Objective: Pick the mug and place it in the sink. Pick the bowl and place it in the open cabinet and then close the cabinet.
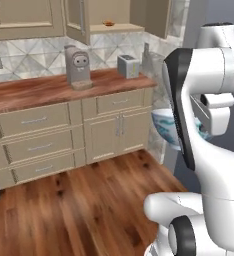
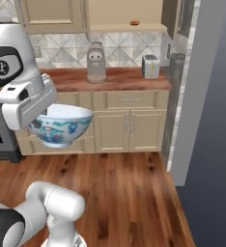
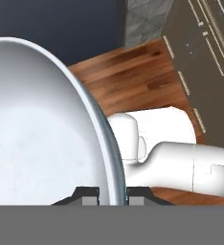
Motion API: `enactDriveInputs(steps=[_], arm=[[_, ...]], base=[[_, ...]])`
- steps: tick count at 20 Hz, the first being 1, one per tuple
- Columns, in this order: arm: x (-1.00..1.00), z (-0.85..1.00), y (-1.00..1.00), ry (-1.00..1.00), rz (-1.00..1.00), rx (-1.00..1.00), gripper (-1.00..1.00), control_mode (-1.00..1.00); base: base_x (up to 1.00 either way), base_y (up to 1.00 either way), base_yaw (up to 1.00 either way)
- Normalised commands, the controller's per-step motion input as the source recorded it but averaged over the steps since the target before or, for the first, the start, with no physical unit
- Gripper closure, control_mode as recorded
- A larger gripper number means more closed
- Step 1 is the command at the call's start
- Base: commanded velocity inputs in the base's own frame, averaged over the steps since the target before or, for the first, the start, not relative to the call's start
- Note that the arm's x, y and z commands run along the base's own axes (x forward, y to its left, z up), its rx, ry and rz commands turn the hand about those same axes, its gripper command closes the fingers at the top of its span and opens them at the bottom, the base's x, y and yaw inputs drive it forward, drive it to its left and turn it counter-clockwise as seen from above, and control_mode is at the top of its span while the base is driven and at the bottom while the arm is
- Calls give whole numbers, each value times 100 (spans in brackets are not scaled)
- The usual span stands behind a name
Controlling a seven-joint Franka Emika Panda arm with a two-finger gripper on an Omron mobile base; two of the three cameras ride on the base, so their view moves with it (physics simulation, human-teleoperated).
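White bowl (image 2: 61, 126) w/ blue pattern, rim pinched betw. pincer (image 3: 112, 194) tips — clenched on it, held above wood floor (image 2: 129, 193).

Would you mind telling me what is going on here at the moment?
The robot arm is carrying the bowl in its tool, whose tips pinch the rim. The bowl hangs in the air above the wooden floor, in front of the lower drawers. The wall cabinet stands open above the counter, with a small orange item on its shelf. The bowl is not yet in the cabinet.
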Motion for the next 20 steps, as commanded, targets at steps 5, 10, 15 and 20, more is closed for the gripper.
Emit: enactDriveInputs(steps=[5,10,15,20], arm=[[0,0,0,0,0,0,100,100],[0,0,0,0,0,0,100,100],[0,0,0,0,0,0,100,100],[0,0,0,0,0,0,100,100]], base=[[32,-64,19],[49,-45,16],[63,-31,18],[50,-37,26]])
